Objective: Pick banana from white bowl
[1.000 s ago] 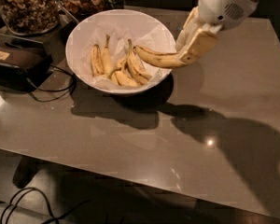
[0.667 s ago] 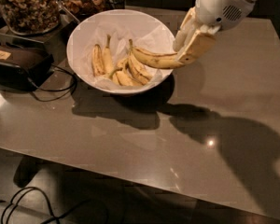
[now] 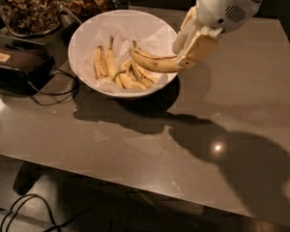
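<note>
Camera view, looking down on a grey-brown surface [image 3: 135, 144]. The white bowl [image 3: 89, 30], lined with crinkled white paper, stands at the upper left of the surface. The gripper [image 3: 181, 57], at the end of a white arm [image 3: 227, 6] entering from the upper right, hangs over the bowl's right rim. Its two tan fingers [image 3: 199, 50] are closed around the right end of the banana [image 3: 152, 62]. The banana is long, curved and yellow with brown speckles. It reaches leftward from the fingers across the inside of the bowl, above several smaller bananas [image 3: 104, 62] that lie on the paper. Whether it touches them cannot be told. Two glass jars [image 3: 31, 6] of nuts stand behind the bowl at upper left. A dark box [image 3: 17, 69] with black cables [image 3: 53, 98] lies just left of the bowl. The shadows of bowl and arm fall on the surface toward the lower right.
</note>
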Robot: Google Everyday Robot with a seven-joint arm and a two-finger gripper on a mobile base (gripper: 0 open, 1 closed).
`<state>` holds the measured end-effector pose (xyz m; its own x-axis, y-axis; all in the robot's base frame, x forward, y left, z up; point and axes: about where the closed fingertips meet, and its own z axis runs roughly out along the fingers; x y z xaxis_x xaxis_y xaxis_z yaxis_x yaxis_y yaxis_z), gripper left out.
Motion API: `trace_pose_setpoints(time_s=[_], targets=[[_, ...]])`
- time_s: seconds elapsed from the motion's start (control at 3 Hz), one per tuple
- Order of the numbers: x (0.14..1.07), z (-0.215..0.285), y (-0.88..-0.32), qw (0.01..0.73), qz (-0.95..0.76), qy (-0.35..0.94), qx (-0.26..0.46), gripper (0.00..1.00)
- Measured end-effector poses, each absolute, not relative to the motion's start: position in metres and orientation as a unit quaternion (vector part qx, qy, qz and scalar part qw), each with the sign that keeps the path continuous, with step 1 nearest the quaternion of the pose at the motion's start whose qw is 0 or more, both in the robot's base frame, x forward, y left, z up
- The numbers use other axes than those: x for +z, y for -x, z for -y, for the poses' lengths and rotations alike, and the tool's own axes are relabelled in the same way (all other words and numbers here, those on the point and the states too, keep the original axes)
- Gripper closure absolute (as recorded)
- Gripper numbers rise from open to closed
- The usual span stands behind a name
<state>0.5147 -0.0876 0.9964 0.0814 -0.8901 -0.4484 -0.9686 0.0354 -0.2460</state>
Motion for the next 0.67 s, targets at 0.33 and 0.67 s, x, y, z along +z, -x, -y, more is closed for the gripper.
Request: trace_pose_setpoints(time_s=[0.33, 0.67], targets=[[1.0057, 0.061, -0.4783, 0.263, -0.657, 0.704, 0.069, 1.0], [1.006, 0.0608, -0.4778, 0.263, -0.656, 0.704, 0.069, 1.0]])
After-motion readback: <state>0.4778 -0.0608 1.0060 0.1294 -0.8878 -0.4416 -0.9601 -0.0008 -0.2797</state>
